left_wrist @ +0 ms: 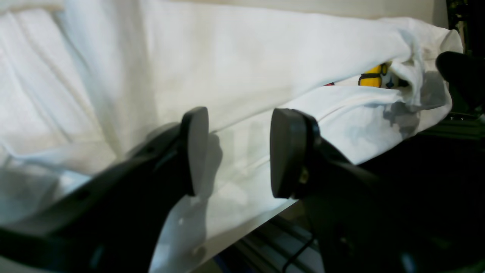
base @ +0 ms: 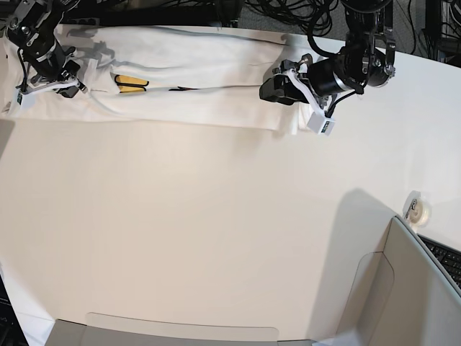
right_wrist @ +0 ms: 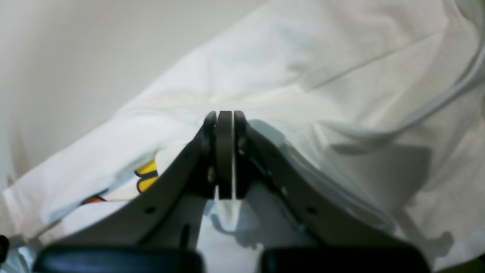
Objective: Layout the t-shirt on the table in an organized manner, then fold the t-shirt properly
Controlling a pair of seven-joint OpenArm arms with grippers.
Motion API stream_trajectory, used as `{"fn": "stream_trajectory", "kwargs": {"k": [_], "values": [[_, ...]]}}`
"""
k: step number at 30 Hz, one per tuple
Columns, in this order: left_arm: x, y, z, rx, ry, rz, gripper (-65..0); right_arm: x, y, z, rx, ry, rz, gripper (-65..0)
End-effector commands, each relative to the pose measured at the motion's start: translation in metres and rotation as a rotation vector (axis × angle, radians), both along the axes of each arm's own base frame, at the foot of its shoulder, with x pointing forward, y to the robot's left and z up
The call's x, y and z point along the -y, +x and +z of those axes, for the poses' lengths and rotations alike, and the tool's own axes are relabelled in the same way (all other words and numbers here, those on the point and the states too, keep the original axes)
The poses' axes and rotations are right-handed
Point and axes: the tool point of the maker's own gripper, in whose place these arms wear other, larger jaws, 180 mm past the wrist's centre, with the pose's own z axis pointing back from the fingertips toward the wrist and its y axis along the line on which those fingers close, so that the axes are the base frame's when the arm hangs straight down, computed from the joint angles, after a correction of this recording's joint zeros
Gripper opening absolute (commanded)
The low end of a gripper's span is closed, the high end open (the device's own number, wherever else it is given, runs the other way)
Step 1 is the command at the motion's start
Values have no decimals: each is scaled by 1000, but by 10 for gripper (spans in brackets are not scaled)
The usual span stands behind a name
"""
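Two arms work at the far edge of the surface (base: 216, 238), where we see the t-shirt (base: 202, 79) lying as a long white band along that edge, reverse side mostly up. A strip of its yellow and orange print (base: 130, 83) peeks from a fold toward the shirt's left end in the base view. Our right pincer (right_wrist: 225, 125) sits at that same end, its jaws pressed together; white cloth bunches around it, and we cannot tell whether any fabric is caught between the pads. Our left pincer (left_wrist: 235, 151) hovers over the shirt's opposite end with its jaws standing apart, nothing between them. Beside the surface's near right edge in the base view, well apart from the shirt, lies a tape roll (base: 418, 208) next to a grey-beige panel (base: 403, 288).
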Motion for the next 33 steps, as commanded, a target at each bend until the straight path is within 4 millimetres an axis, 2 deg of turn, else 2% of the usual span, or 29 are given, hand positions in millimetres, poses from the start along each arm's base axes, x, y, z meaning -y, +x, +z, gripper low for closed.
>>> {"fn": "stream_trajectory", "kwargs": {"k": [1, 5, 9, 11, 16, 18, 19, 23, 26, 29, 33], "values": [[-2, 6, 8, 35, -8, 5, -404, 8, -6, 3, -7, -35, -6, -650], [-2, 6, 8, 33, -8, 4, -404, 21, -30, -5, -90, -99, -14, -650], [-2, 5, 8, 32, -7, 3, -404, 51, -58, -4, -167, -186, -63, -650], [-2, 5, 8, 32, -7, 3, -404, 71, -74, 2, -182, -218, -123, -650], [-2, 5, 8, 32, -6, 2, -404, 126, -116, 32, -171, -306, -346, -650], [-2, 5, 8, 32, -6, 2, -404, 136, -129, 39, -152, -307, -412, -650], [-2, 5, 8, 32, -6, 2, -404, 135, -132, 40, -130, -283, -434, -650], [-2, 6, 8, 34, -6, 2, -404, 106, -115, 32, -29, -130, -405, -650], [-2, 6, 8, 34, -6, 2, -404, 84, -80, 27, 41, -58, -350, -650], [-1, 5, 8, 31, -7, -1, -404, 72, -49, 31, 109, -17, -312, -650], [-1, 5, 8, 32, -6, 1, -404, 60, -17, 39, 188, 20, -280, -650]]}}
